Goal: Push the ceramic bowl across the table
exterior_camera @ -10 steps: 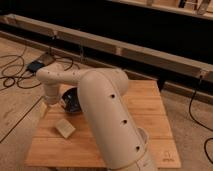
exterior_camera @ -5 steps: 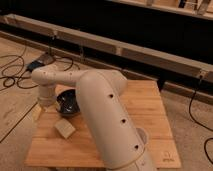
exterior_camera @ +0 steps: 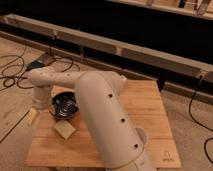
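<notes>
The ceramic bowl (exterior_camera: pixel 66 105), dark, glossy and round with a lighter inside, sits near the left edge of the bamboo table (exterior_camera: pixel 145 107). My white arm reaches from the lower middle across the table to the left. Its gripper (exterior_camera: pixel 35 113) hangs down at the table's left edge, just left of the bowl and close beside its rim. I cannot tell whether it touches the bowl. A small tan block (exterior_camera: pixel 65 128) lies on the table just in front of the bowl.
My large white arm segment (exterior_camera: pixel 110 120) covers the table's middle. Black cables (exterior_camera: pixel 12 75) lie on the floor at the left, and another runs at the right (exterior_camera: pixel 200 115). A long dark wall with a metal rail (exterior_camera: pixel 125 50) runs behind. A small logo (exterior_camera: pixel 167 161) marks the table's near right corner.
My wrist and gripper have swung left, from beside the bowl's left rim to the table's left edge. More of the bowl now shows. The tan block has stayed put.
</notes>
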